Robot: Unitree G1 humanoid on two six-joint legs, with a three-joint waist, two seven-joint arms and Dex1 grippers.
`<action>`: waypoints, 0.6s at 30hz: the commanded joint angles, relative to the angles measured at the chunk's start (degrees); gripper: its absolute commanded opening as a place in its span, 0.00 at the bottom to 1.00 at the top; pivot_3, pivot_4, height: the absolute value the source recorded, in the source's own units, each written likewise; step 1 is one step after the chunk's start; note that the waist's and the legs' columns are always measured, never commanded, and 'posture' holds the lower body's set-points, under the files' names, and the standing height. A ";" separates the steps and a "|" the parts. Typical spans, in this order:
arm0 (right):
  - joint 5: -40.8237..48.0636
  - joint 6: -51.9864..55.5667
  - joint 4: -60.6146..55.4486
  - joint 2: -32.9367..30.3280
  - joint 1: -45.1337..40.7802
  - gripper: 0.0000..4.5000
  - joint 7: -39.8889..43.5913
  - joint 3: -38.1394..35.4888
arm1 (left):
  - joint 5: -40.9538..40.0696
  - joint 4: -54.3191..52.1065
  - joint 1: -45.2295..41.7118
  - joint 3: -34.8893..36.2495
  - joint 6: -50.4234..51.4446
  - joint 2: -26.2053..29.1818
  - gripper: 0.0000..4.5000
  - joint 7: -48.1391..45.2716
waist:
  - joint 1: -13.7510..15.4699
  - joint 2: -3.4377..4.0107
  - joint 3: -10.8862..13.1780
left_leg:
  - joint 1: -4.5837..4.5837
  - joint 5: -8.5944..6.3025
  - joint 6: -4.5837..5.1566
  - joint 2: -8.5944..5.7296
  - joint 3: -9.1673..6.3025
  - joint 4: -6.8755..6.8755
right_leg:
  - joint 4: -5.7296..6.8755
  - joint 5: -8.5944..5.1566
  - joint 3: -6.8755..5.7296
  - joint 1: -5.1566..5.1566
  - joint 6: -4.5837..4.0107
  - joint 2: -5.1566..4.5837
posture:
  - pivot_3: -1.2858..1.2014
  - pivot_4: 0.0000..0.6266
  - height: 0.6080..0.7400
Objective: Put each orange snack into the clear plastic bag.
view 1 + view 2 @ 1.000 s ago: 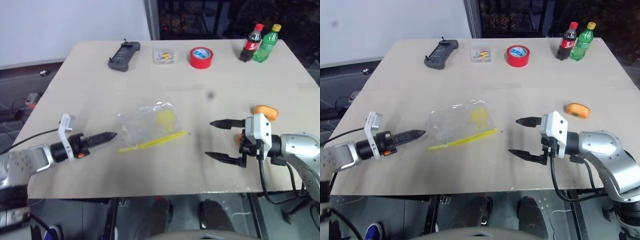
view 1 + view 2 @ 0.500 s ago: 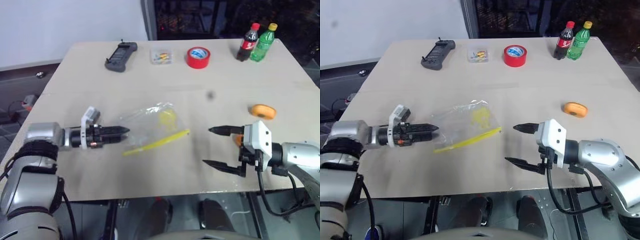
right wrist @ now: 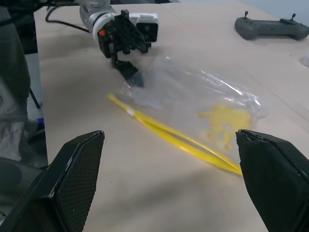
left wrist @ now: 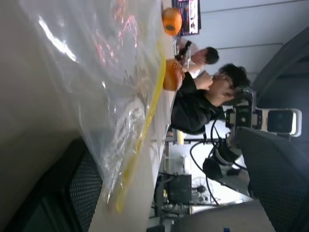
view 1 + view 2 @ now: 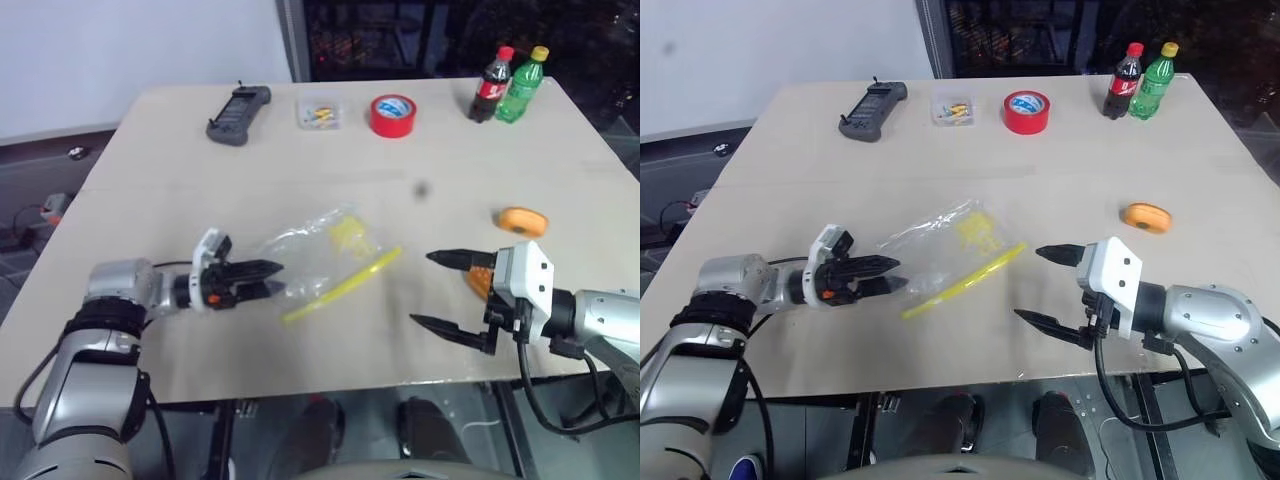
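The clear plastic bag (image 5: pixel 318 243) lies crumpled mid-table, its yellow strip (image 5: pixel 345 287) running slantwise along the near edge. My left gripper (image 5: pixel 272 278) lies level at the bag's left end, open, with the bag's edge reaching between its fingers (image 4: pixel 83 189). A smooth light orange snack (image 5: pixel 523 221) rests on the table to the right. The darker orange snack (image 5: pixel 479 279) peeks out behind my right gripper (image 5: pixel 442 294), which hovers open near the front edge, pointing at the bag. In the left wrist view both snacks (image 4: pixel 171 20) (image 4: pixel 172 75) show beyond the bag (image 4: pixel 104 82).
Along the table's far edge (image 5: pixel 150 180) sit a black controller (image 5: pixel 238 102), a small clear box (image 5: pixel 322 112), a red tape roll (image 5: pixel 392 114), a cola bottle (image 5: pixel 495 85) and a green bottle (image 5: pixel 523 84). A person in black (image 4: pixel 200 99) stands beyond the table.
My left gripper has swung right to the bag's left end. The bag has slid right and skewed, its yellow strip now steeper. The right gripper has stayed about where it was.
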 commanded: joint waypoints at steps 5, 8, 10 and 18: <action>-0.94 -1.25 0.09 0.52 -1.90 1.00 -0.48 1.40 | -0.59 -17.82 7.56 22.33 13.92 -16.48 0.98 30.20 | 0.38 0.05 -0.19 | 0.03 0.01 -0.01 -0.02 0.00 0.06 | 0.02 0.01 -0.02 0.03 0.01 -0.25 | 0.52 0.24 1.00; -1.23 -1.16 -0.11 0.70 -1.87 1.00 -1.02 1.65 | -1.56 -23.43 9.75 31.31 15.42 -24.66 0.87 42.31 | 0.55 0.05 -0.41 | 0.07 0.01 -0.02 0.00 0.00 0.07 | 0.03 0.02 0.00 0.08 0.03 -0.25 | 0.52 0.24 1.00; -1.43 -1.13 -0.13 0.82 -1.82 1.00 -1.41 1.86 | -4.79 -26.40 11.27 34.36 15.44 -29.09 0.69 48.75 | 0.76 0.05 -0.54 | 0.09 0.01 -0.02 0.00 0.01 0.07 | 0.02 0.03 0.02 0.11 0.04 -0.26 | 0.52 0.24 1.00; -2.75 -1.22 0.06 1.72 -2.77 1.00 -2.75 3.39 | -15.41 -30.78 11.15 44.56 15.44 -40.81 0.01 70.18 | 2.02 0.44 -1.07 | 0.38 0.00 -0.01 -0.02 0.04 0.06 | -0.06 0.05 0.00 0.40 0.10 -0.28 | 0.52 0.24 1.00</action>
